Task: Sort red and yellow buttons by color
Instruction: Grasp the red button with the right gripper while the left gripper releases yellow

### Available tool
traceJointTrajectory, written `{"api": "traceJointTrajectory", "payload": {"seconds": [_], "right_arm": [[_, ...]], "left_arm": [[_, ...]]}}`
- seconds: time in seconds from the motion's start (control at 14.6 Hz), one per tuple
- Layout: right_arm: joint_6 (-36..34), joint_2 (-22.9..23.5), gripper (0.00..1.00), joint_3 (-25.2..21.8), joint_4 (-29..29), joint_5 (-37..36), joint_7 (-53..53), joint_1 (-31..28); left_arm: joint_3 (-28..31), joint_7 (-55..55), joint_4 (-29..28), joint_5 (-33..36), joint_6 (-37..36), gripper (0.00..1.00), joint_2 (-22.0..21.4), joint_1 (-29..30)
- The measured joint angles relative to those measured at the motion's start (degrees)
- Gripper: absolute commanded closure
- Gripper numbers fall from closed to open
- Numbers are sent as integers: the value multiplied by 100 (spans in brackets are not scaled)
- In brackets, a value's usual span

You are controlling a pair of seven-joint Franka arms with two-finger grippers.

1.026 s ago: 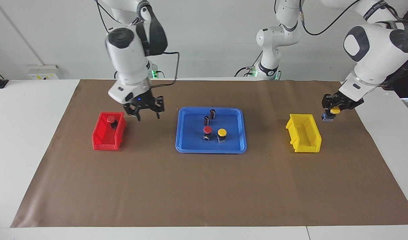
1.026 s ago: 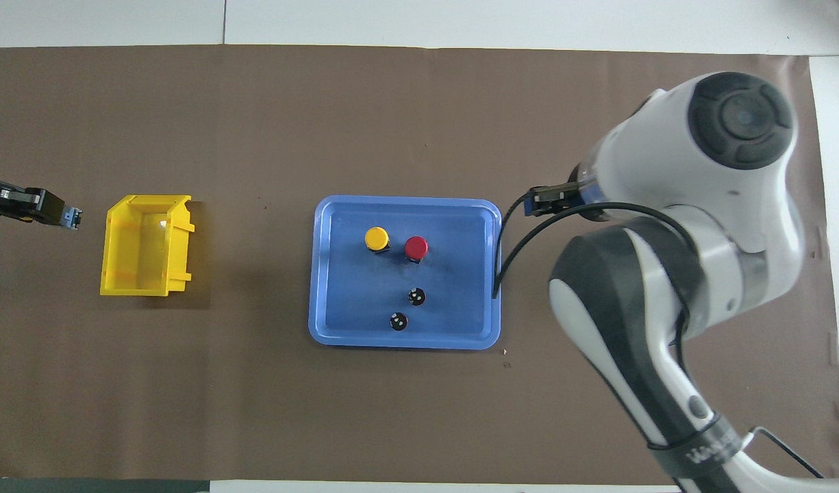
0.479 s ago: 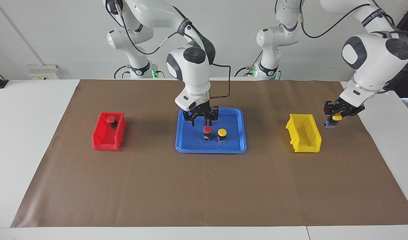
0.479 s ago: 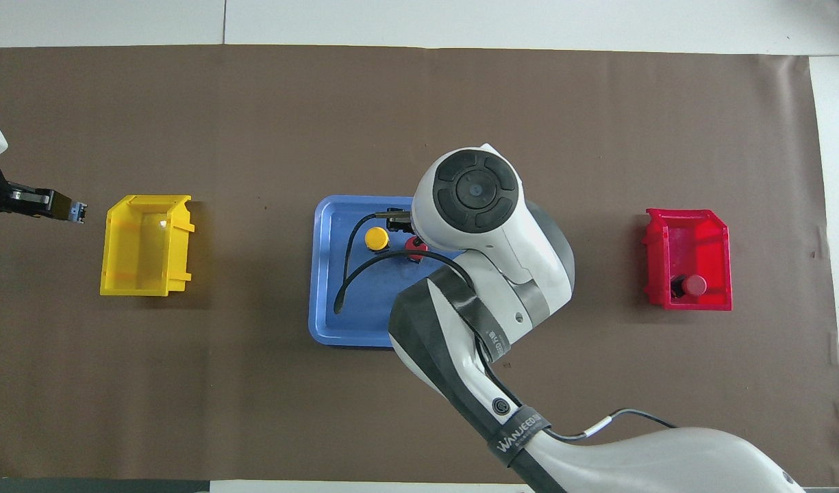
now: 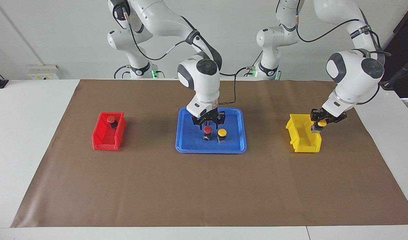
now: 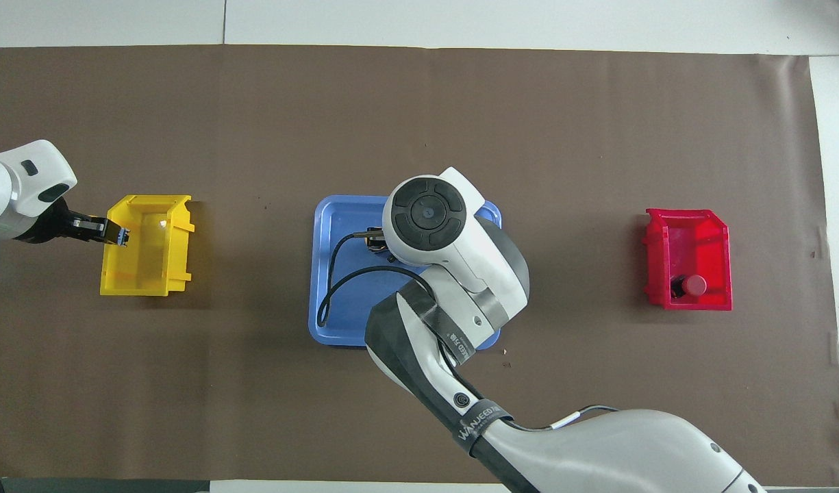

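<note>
My right gripper (image 5: 208, 126) is open, just above a red button (image 5: 207, 130) that stands in the blue tray (image 5: 210, 150). A yellow button (image 5: 222, 132) stands beside that red one in the tray. My left gripper (image 5: 320, 120) is shut on a second yellow button (image 5: 322, 124) and holds it over the rim of the yellow bin (image 5: 303, 136) on the side toward the left arm's end of the table. A second red button (image 5: 111, 119) lies in the red bin (image 5: 105, 138). In the overhead view the right arm hides the tray's buttons.
The two dark cylinders in the tray are hidden by my right gripper. The overhead view shows the yellow bin (image 6: 145, 277), the red bin (image 6: 686, 226) and the tray (image 6: 320, 274) in a row across the brown mat.
My right gripper has swung from beside the red bin to the tray and come down over the red button. My left gripper has carried its yellow button to the yellow bin's rim.
</note>
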Motion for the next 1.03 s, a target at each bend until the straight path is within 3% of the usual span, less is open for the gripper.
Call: {"api": "traceJointTrajectory", "payload": {"seconds": [0.34,0.62,0.68,0.75,0.89,1.03], "right_arm": [[355,1,29,-6,-308,-4,0,0],[387,1,49,-6,-372,-8,0,0],[430,1,56,-6,-389,-10,-1,0],[450,1,63,-6,-402,-14,-1,0],[465,1,80,-6,-413,-15,-1,0],[464,-1,80,-10,-403,-18,-1,-3]], "left_arm": [[-20,-115,-495,0,247,98,-168,-142],[-17,-144,-1003,0,788,98,-197,-139],[-17,-179,-1107,0,877,93,-198,-139],[-17,-197,-1186,0,941,84,-199,-139],[-17,-209,-1245,0,994,40,-203,-139],[-17,-218,-1258,0,995,29,-208,-139]]}}
